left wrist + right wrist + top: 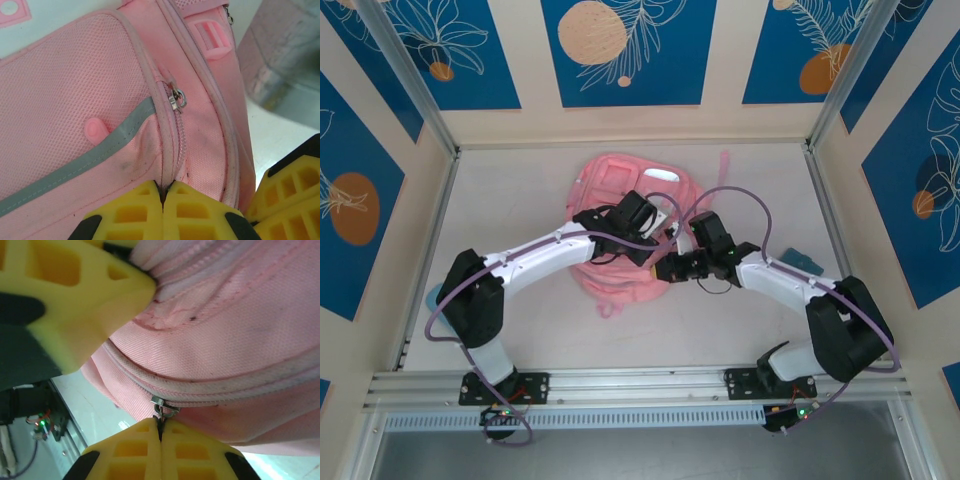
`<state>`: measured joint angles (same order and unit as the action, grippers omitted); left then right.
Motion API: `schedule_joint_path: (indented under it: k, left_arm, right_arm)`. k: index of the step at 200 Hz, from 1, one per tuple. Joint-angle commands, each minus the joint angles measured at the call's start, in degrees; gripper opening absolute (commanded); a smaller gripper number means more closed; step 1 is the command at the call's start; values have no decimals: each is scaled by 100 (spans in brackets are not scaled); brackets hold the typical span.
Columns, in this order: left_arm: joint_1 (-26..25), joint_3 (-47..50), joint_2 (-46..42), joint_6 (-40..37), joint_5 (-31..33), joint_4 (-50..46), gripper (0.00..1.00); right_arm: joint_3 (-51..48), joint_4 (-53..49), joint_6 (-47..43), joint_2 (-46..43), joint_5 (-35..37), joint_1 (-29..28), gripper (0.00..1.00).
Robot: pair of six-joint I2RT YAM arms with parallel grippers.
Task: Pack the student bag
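Pale grey tabletop point(500, 190), cream walls point(728, 60), blue leaf-patterned panels point(670, 60), aluminium frame rails point(640, 385).

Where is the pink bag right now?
In the top view, the bag lies in the middle of the table, a bit toward the far side; the left gripper and right gripper both pinch its right side.
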<state>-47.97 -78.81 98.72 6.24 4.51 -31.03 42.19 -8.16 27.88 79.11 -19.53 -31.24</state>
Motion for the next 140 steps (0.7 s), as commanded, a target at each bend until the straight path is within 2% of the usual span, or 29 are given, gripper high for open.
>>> schedule_joint_path:
  k: [1, 10, 24, 48, 72, 105, 140]
  left_arm:
    - [197, 27, -249, 344, 157, 618, 0]
    - [221, 32, -284, 394, 47, 550, 2]
    - [243, 48, -366, 608, -44, 419, 18]
    - [288, 111, -572, 1004, -115, 261, 37]
    - [325, 167, -809, 1421, 102, -8, 50]
    - [408, 409, -1234, 1957, 247, -231, 60]
    - [436, 726, -1611, 2213, 342, -348, 66]
  right_arm:
    - [-172, 254, 729, -406, -217, 86, 20]
    - [-229, 260, 914, -578, -158, 216, 26]
    - [-270, 190, 1227, -788, -90, 436, 34]
    - [-137, -196, 1984, -914, 5, 749, 48]
    - [20, -345, 2732, -724, 27, 873, 61]
    - [245, -197, 3326, -186, -37, 1017, 65]
    - [807, -452, 3244, 500, 120, 1049, 62]
